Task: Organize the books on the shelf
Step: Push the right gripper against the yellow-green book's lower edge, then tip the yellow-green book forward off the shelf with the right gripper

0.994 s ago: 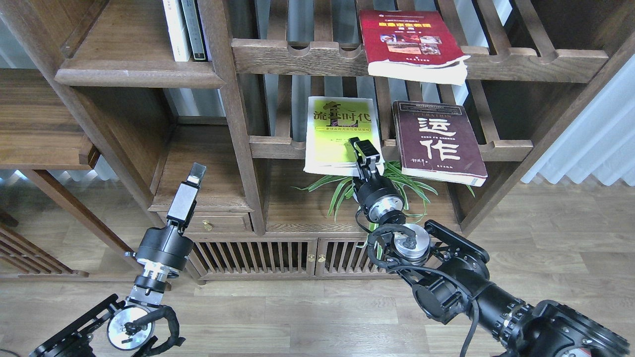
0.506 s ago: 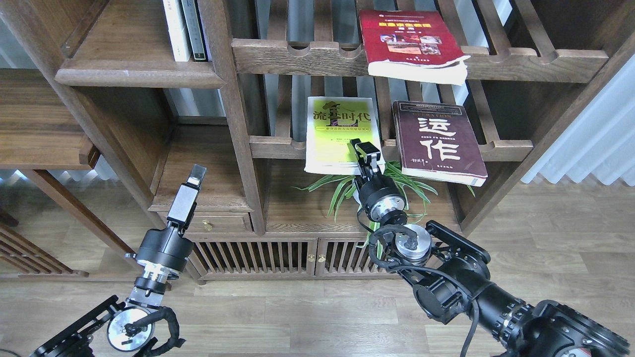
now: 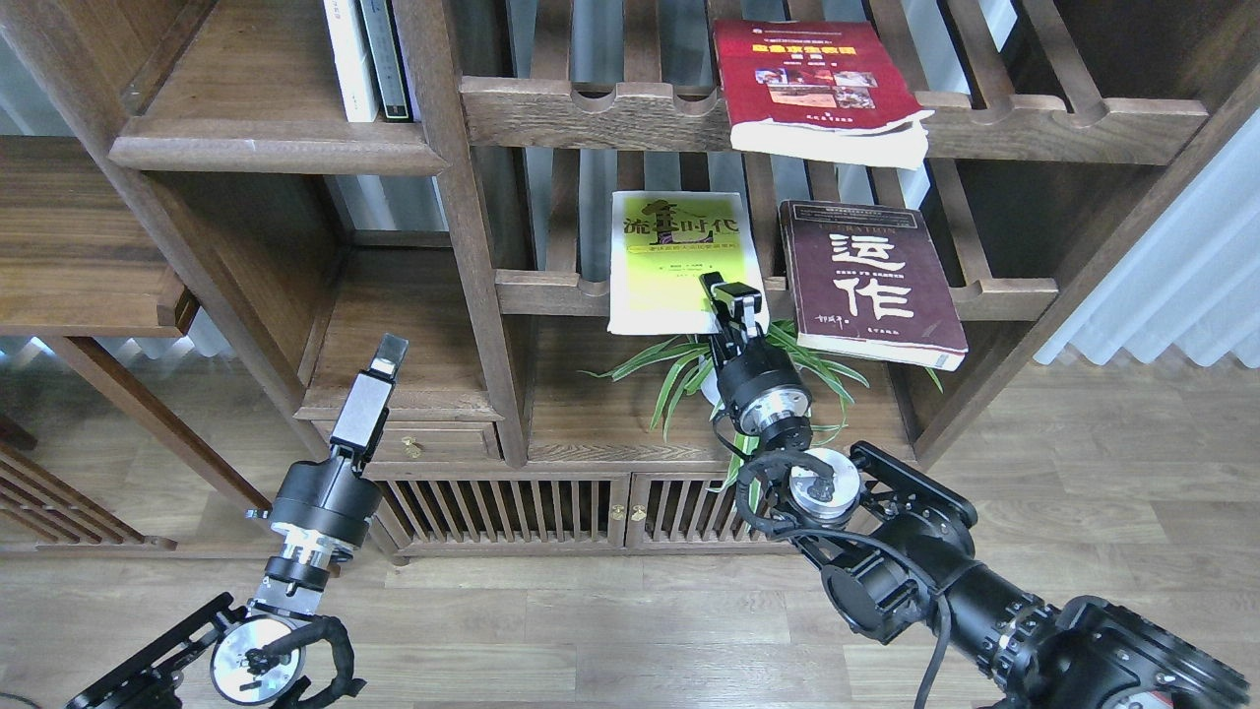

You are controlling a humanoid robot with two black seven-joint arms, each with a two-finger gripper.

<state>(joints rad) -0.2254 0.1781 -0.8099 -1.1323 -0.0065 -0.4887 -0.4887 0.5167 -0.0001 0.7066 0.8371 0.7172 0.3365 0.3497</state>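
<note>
The yellow-green book (image 3: 669, 266) lies tilted on the lower slatted rack, its front edge lifted a little over the rail. My right gripper (image 3: 736, 303) is closed on its front right corner. The dark maroon book (image 3: 866, 281) lies flat beside it to the right. The red book (image 3: 807, 79) lies flat on the upper slatted rack, its pages overhanging the rail. The solid shelf (image 3: 266, 153) with the rounded lip is at upper left. My left gripper (image 3: 382, 362) points forward, below that shelf, holding nothing; its fingers cannot be told apart.
A white book (image 3: 349, 59) and a dark book (image 3: 384, 59) stand upright at the shelf's right end. A green spider plant (image 3: 679, 369) sits under the yellow-green book. A thick post (image 3: 463, 226) separates the shelf bay from the racks.
The yellow-green book's front edge has been lifted a little by my right gripper. My left gripper has dropped a little.
</note>
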